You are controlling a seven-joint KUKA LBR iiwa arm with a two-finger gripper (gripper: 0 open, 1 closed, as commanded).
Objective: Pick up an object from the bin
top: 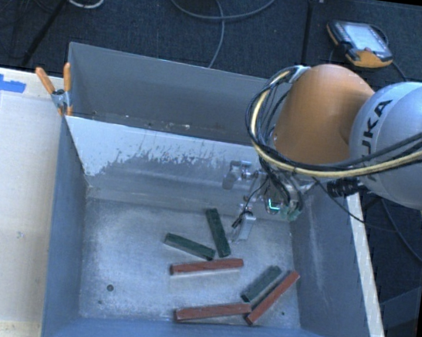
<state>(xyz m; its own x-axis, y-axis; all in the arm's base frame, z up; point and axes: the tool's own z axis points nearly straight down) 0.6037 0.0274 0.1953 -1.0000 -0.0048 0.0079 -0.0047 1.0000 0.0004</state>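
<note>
The end effector hangs low in the bin near the back wall; whether it is spread or closed cannot be told. Six flat bars counted: three dark green, three red-brown. The first green bar lies tilted just left of the end effector. The second green bar and first red-brown bar lie further left and forward. The third green bar and the other red-brown bars lie well forward of the end effector.
</note>
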